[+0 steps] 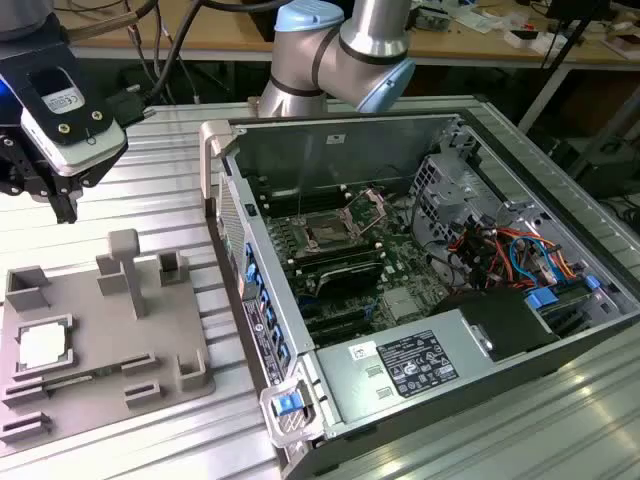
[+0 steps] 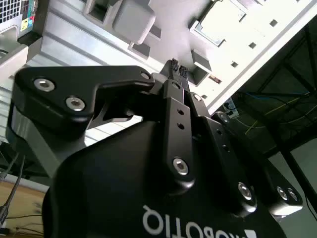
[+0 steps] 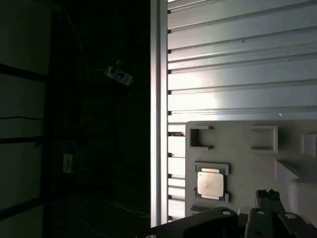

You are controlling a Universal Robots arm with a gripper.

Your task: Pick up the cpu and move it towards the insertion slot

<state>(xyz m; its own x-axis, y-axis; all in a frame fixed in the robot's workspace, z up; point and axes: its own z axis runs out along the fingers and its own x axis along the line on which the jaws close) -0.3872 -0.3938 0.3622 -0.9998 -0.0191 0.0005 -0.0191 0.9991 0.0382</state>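
Observation:
The cpu (image 1: 42, 345) is a small pale silvery square lying in a recess at the near left of the grey tray (image 1: 100, 330); it also shows in both wrist views (image 3: 210, 182) (image 2: 220, 22). My gripper (image 1: 62, 203) hangs high above the tray, well clear of the cpu. Its black fingertips (image 2: 176, 67) stand together with nothing between them, and they show again in the first wrist view (image 3: 266, 194). The insertion slot (image 1: 330, 232) is a dark square socket with a raised metal frame inside the open computer case, far off toward the exterior view's right.
The open computer case (image 1: 430, 250) fills the exterior view's right, its side wall (image 1: 250, 290) standing between tray and socket. Grey posts and blocks (image 1: 125, 262) rise from the tray. The ribbed aluminium table (image 1: 150, 180) ends at an edge rail (image 3: 158, 114).

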